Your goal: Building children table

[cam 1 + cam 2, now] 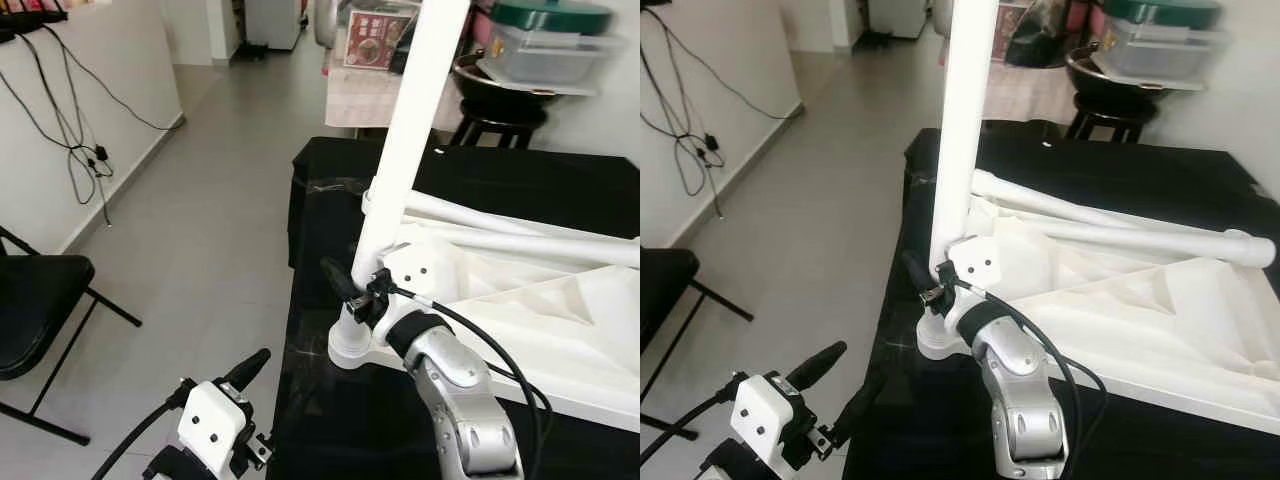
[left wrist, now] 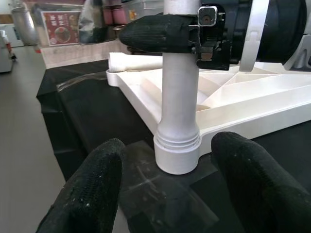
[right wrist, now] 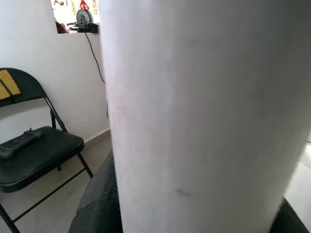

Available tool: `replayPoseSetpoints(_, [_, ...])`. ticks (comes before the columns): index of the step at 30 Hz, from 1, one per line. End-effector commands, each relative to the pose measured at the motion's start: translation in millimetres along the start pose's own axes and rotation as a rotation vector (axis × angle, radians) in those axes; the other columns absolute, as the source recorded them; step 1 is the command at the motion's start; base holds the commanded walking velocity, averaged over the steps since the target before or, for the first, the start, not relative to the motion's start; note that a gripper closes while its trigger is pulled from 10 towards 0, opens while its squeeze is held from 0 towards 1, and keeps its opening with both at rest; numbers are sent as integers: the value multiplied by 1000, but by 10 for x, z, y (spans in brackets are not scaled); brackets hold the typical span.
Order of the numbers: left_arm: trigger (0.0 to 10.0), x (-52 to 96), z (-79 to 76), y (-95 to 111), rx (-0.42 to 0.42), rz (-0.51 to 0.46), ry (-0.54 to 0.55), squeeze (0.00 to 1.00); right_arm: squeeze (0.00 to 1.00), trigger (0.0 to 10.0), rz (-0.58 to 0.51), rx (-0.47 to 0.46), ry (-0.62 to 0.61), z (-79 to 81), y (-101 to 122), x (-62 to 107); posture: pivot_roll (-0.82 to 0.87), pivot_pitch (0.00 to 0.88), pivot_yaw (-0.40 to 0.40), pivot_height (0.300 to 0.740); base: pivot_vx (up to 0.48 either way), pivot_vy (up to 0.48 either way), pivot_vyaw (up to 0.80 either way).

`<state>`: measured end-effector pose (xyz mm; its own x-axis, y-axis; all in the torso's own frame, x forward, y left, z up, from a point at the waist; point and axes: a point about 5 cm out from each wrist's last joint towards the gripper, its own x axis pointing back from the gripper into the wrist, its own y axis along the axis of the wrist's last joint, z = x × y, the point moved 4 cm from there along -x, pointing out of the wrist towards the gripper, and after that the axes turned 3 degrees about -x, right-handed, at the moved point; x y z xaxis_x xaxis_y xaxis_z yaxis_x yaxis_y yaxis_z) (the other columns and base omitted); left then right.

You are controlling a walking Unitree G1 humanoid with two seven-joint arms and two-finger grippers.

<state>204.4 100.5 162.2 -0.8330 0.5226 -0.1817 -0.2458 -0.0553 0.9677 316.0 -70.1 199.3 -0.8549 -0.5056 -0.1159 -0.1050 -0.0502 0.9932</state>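
Right gripper is clamped around the upright white table leg, low on the shaft, just above the threaded collar where the leg seats into the corner socket of the upturned white tabletop. One black finger wraps across the near face of the leg; the right wrist view has the leg pressed right up against the camera with black pads at both lower edges. The leg stands near vertical, leaning slightly away from the gripper toward the top.

The tabletop lies underside up on a black-covered work surface, ribs showing. Two more white legs lie flat across it, beyond the gripper's wrist.

Left gripper is released, fingers spread wide, holding nothing. It hovers low and off the edge of the black surface, aimed at the base of the standing leg, with the socket framed between its two fingertips and well short of touching.

On the left gripper's outer side: grey tile floor, a black folding chair, and cables hanging down a white wall. Past the table, a stool with a dark bowl and a plastic storage box on top.
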Motion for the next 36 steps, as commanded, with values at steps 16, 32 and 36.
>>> replayPoseSetpoints(16, [10000,1,-37,-42,18,10,-7,0,0,10000,69,62,712,-16,165,-101,40,136,-69,740,0,0,0])
replayPoseSetpoints(32, [10000,30,-68,-13,18,17,-6,0,0,0,196,33,1037,-284,239,-31,69,166,-77,740,0,0,0])
replayPoseSetpoints(36, [10000,26,-65,-14,18,16,-6,0,0,0,192,26,1037,-285,224,-2,53,164,-74,740,0,0,0])
